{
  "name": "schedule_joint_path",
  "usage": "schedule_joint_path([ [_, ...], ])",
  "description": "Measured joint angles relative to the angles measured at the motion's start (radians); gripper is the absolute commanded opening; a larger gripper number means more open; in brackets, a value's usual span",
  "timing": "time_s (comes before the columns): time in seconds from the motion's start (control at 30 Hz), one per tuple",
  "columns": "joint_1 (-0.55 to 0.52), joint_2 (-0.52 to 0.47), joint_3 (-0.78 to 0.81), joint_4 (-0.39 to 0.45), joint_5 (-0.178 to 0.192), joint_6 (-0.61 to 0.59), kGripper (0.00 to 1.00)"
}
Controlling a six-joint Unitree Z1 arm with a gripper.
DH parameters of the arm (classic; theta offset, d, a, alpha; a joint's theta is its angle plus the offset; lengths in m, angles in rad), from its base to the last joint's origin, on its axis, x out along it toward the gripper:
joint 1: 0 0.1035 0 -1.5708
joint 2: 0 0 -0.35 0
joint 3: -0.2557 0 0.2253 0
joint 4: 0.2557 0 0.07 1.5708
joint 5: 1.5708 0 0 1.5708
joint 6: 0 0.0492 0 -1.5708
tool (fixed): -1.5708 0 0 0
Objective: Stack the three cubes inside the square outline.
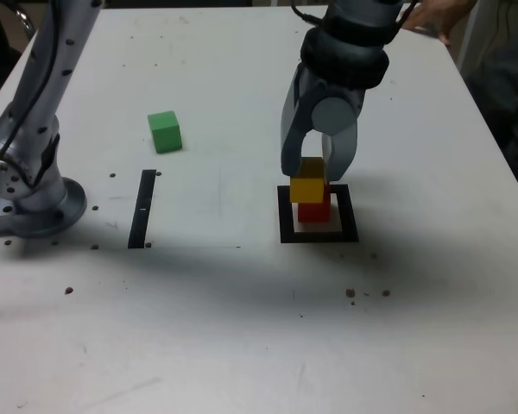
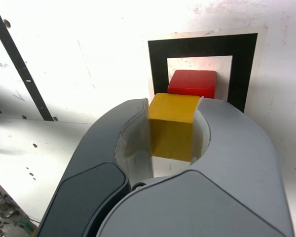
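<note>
Three cubes: yellow cube (image 1: 308, 187) clamped in closed gripper (image 1: 315, 172) atop red cube (image 1: 313, 210) inside one square outline (image 1: 287, 226), green cube (image 1: 165, 131) apart mid-bench.

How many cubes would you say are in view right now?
3: the red cube inside the square outline, the yellow cube gripped just above it, the green cube alone on the table.

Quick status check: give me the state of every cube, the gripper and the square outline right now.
Small matte yellow cube: clamped between the jaws, above the red cube.
Small matte red cube: inside the outline.
Small matte green cube: loose on the table, untouched.
Grey gripper: shut on the yellow cube.
Flat black square outline: holds the red cube.
</note>
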Motion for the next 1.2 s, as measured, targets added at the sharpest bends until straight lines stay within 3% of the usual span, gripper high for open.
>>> schedule_joint_path([
  [0.2, -0.001, 0.0, -0.002, -0.007, 0.009, 0.004, 0.9],
  [0.27, -0.001, -0.001, -0.002, -0.009, 0.013, 0.005, 0.99],
  [0.77, -0.001, -0.017, -0.012, -0.014, 0.036, 0.005, 1.0],
  [1.2, -0.001, -0.159, 0.075, 0.005, 0.107, -0.023, 1.0],
])
